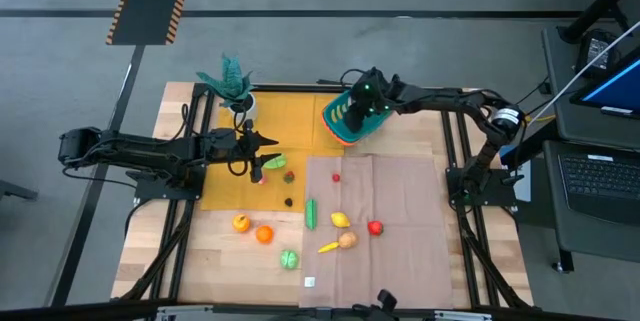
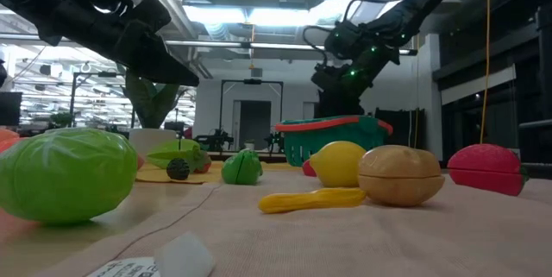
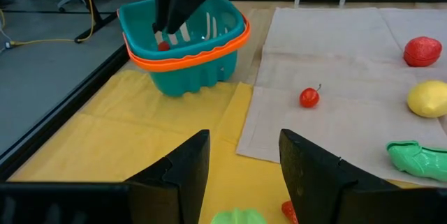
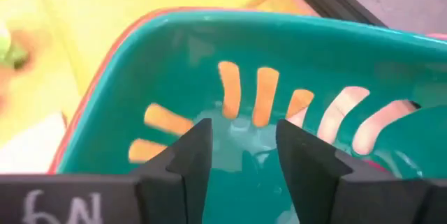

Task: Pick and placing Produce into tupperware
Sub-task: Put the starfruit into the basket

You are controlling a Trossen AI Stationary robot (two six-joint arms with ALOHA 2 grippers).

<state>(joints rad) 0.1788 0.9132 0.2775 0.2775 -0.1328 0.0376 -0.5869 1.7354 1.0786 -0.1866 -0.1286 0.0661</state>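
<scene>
The teal rounded-square plastic tupperware with orange-red rim (image 1: 345, 121) sits tilted at the table's far edge, one small red piece (image 3: 163, 45) inside. The right gripper (image 4: 241, 154) is inside it, fingers parted and empty. Risk: lifting out could snag the rim and tip it. The left gripper (image 3: 241, 168), open and empty, hovers over the yellow mat (image 1: 300, 116).

The teal slotted plastic container with an orange-red rim (image 1: 345, 119) sits at the table's (image 1: 215, 261) far edge, the right tool (image 1: 362, 101) above it. The left tool (image 1: 252, 151) hangs over the yellow cloth mat (image 1: 290, 121), left of the beige cloth (image 1: 400, 231) carrying scattered small toy produce (image 1: 343, 220)
</scene>
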